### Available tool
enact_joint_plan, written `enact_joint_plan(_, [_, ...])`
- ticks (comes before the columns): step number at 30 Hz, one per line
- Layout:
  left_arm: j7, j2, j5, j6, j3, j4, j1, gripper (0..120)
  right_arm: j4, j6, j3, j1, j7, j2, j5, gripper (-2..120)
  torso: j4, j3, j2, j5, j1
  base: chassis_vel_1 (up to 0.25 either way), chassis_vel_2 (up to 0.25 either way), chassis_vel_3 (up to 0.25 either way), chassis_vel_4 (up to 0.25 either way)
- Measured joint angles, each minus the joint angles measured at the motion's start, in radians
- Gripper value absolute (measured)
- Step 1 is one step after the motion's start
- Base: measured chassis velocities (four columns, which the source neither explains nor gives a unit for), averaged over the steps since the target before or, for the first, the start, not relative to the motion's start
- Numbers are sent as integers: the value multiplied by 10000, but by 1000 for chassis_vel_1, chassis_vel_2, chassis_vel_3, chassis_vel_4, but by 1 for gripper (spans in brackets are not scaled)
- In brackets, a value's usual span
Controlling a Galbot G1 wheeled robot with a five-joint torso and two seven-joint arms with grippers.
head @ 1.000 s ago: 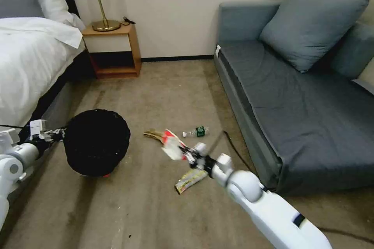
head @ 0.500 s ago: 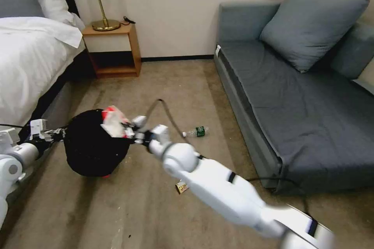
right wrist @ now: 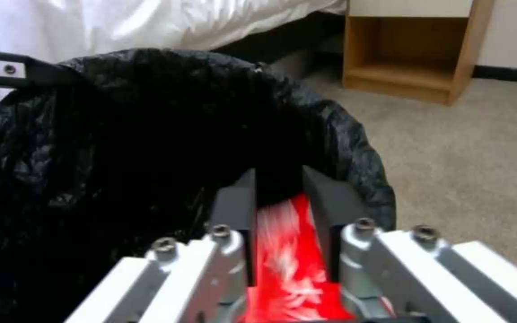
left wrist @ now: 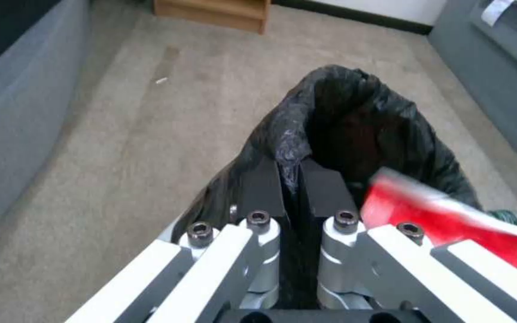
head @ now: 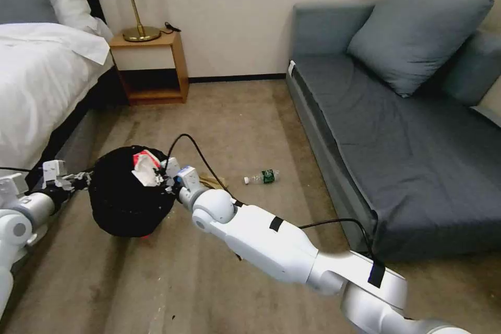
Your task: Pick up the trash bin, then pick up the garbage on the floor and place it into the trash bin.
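Tan carpet floor (head: 235,115) carries it all: a clear plastic bottle (head: 262,177) lies on its side in the open middle. A gold-brown wrapper (head: 213,181) lies flat close by, a wooden nightstand (head: 151,65) at the wall.

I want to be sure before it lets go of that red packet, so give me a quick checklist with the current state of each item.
1. Left end effector clamped on the trash bin liner rim: ok.
2. Red-and-white packet between the right end effector fingers: ok.
3. Packet over the bin's opening, not outside the rim: ok in the head view.
4. Bin held off the carpet: cannot tell.
5. Cable from the right arm away from the bin's mouth: ok, it loops above the wrist.
6. Litter left on the floor: not ok, the clear bottle lies near the sofa.
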Motion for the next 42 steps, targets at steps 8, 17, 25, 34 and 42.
enact_joint_plan(8, [-3,-19,23,-8,84,268,-148,4,510,-111,-174,20,76,-23,-7,53,0,0,0,2,0,0,0,0,0])
enact_joint_plan(17, [18,122,-69,-119,-384,558,33,4,1943,-468,1322,-1487,-127,-297,-453,85,6,-2,0,6,0,0,0,0,0])
enact_joint_plan(25, [89,227,-147,-200,-774,733,229,4,2197,-556,3168,-3991,-1465,-2907,-2025,100,-4,-1,0,6,0,0,0,0,0])
enact_joint_plan(34, [100,193,-150,-212,-648,785,176,4,434,-74,4553,-5164,-2334,-3282,-3271,100,0,-1,0,4,-1,0,0,0,0])
enact_joint_plan(42, [75,185,-129,-212,-478,788,92,4,-480,1008,4566,-5333,-3606,-3467,-4909,100,0,-1,0,4,0,0,0,0,0])
